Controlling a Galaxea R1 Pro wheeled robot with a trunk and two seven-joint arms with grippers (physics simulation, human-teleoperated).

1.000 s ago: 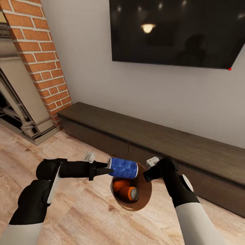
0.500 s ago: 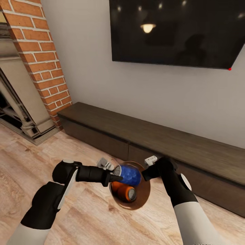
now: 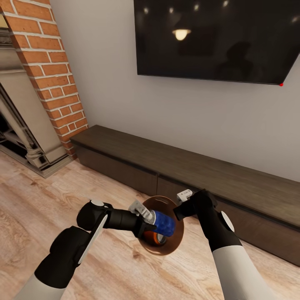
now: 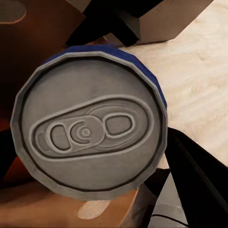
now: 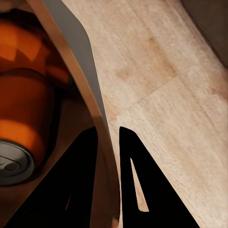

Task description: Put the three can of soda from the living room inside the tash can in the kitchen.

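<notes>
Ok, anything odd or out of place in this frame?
Yes: the can the left gripper holds over the bin is blue, while the cans already inside are orange. Also, the bin is held off the living room floor, the right gripper pinching its rim.

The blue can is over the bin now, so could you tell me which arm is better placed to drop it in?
Left: its gripper holds the blue can above the trash can; the right gripper pinches the rim.

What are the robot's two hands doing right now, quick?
Left hand: closed on the blue can, lowering it into the bin.
Right hand: closed on the bin's rim, one finger inside, one outside.
</notes>
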